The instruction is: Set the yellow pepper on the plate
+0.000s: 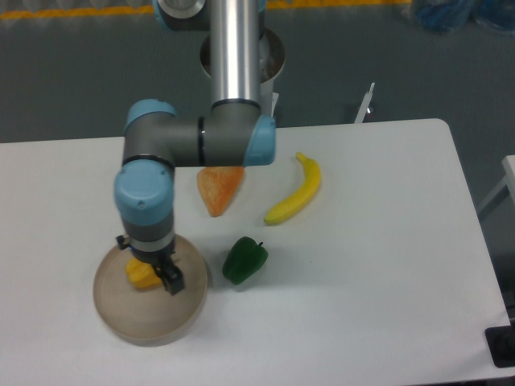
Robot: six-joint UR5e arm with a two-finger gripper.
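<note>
Arm bent downward, gripper (158, 272) pointing straight down.
</note>
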